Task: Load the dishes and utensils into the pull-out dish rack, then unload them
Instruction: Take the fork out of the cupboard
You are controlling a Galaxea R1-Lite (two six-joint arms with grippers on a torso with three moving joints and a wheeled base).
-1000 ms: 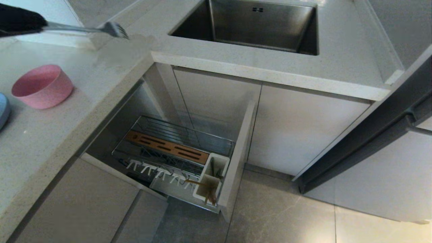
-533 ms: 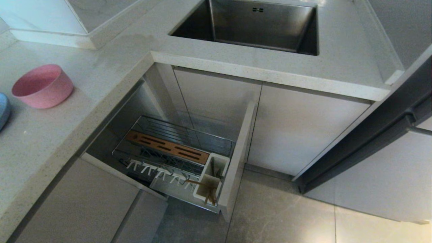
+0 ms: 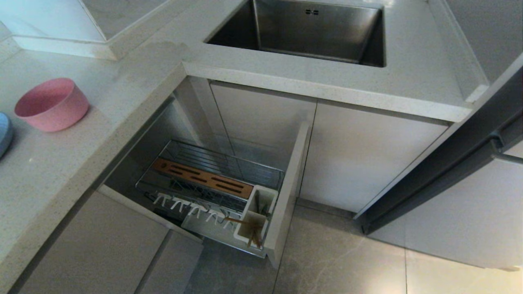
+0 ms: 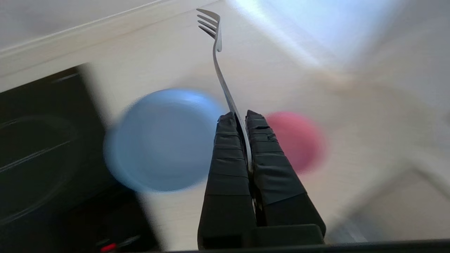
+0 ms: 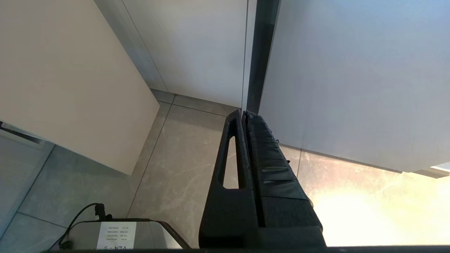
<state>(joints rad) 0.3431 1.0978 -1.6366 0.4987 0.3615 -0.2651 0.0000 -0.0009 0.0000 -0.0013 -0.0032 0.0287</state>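
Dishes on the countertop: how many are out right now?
2. The pink bowl sits on the counter's left side; the blue plate lies beside it, cut by the head view's left edge. None show in the dish rack, though parts are hidden.

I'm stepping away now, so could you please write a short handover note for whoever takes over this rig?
Left pincer: shut on a metal fork, above the counter, out of the head view.
Right pincer: shut, empty, parked over the floor.
Pink bowl and blue plate sit on the counter.
Chopsticks stand in a utensil cup of the pulled-out dish rack.
Left: whichever phase this is, the fork is in hand, chopsticks racked, dishes on the counter.
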